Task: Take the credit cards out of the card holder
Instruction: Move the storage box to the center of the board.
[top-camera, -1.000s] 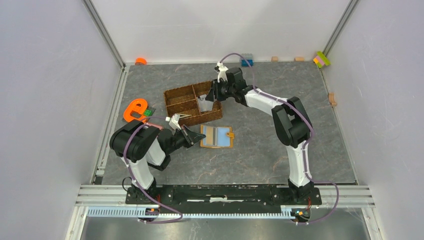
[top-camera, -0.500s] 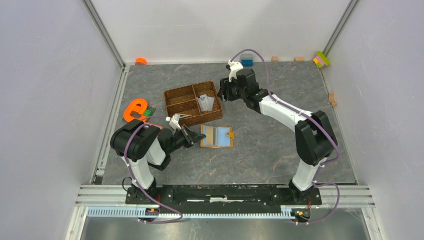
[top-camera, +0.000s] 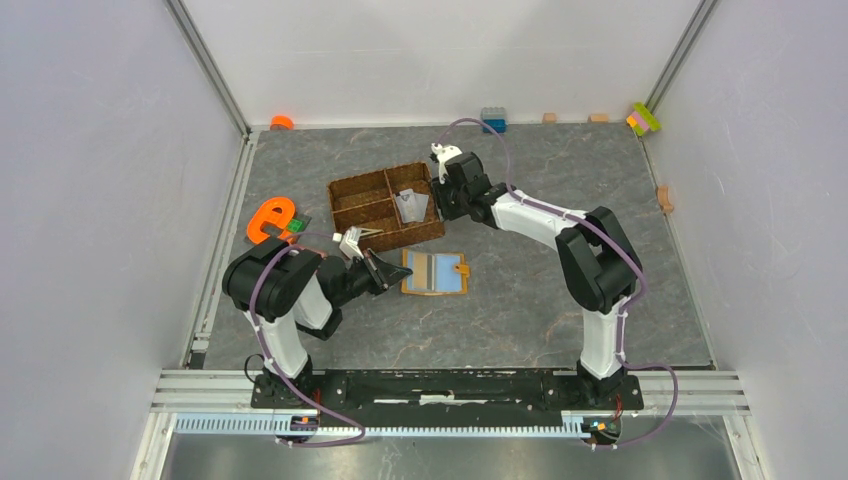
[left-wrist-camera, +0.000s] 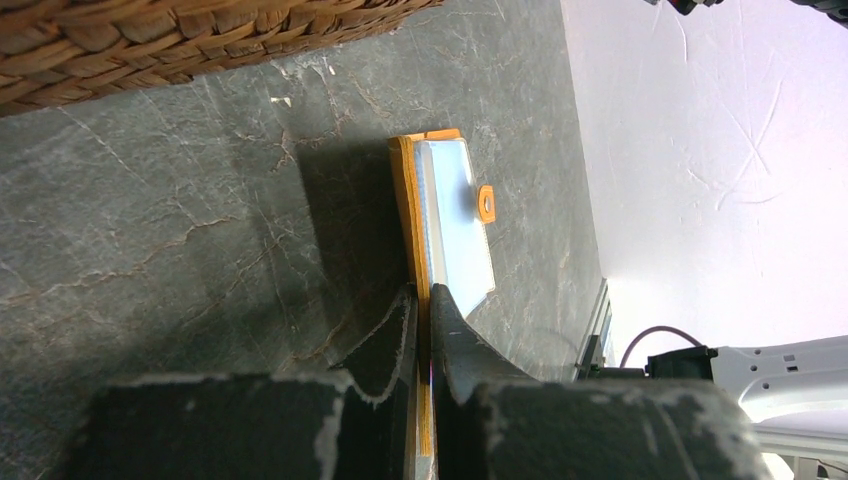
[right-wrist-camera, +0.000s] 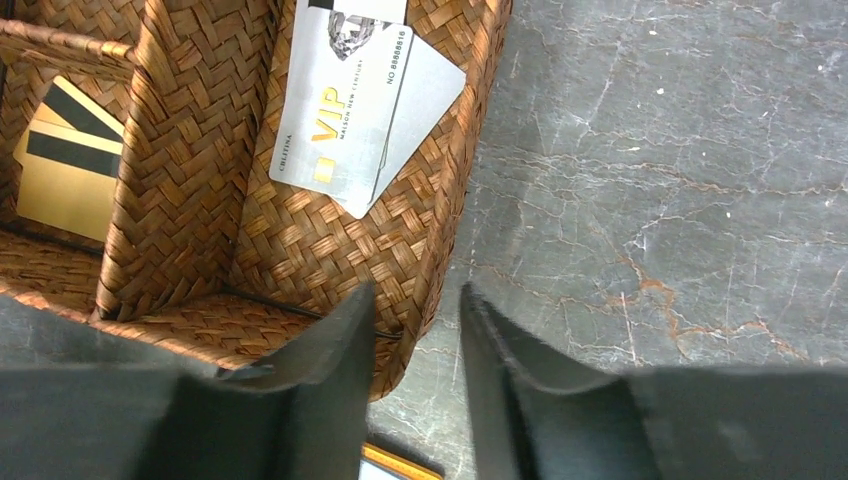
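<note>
The card holder (top-camera: 436, 272) lies open on the table just in front of the woven tray, orange with a pale blue lining (left-wrist-camera: 452, 205). My left gripper (top-camera: 393, 270) is shut on its left orange edge (left-wrist-camera: 422, 296). Three silver credit cards (right-wrist-camera: 345, 110) lie in the tray's right compartment (top-camera: 409, 206), and gold ones (right-wrist-camera: 65, 165) lie in the compartment beside it. My right gripper (top-camera: 441, 207) hovers over the tray's right wall (right-wrist-camera: 417, 295), open with nothing between its fingers. A corner of the card holder (right-wrist-camera: 400, 468) shows below it.
The brown woven divided tray (top-camera: 352, 187) sits mid-table. An orange e-shaped toy (top-camera: 268, 220) lies to its left. Toy bricks sit along the back wall: blue (top-camera: 493, 118), coloured (top-camera: 644, 118), and a small orange piece (top-camera: 282, 122).
My right gripper rose from inside the tray, leaving a silver card there, swung back and right, then returned over the tray's right wall. The left arm has not moved.
</note>
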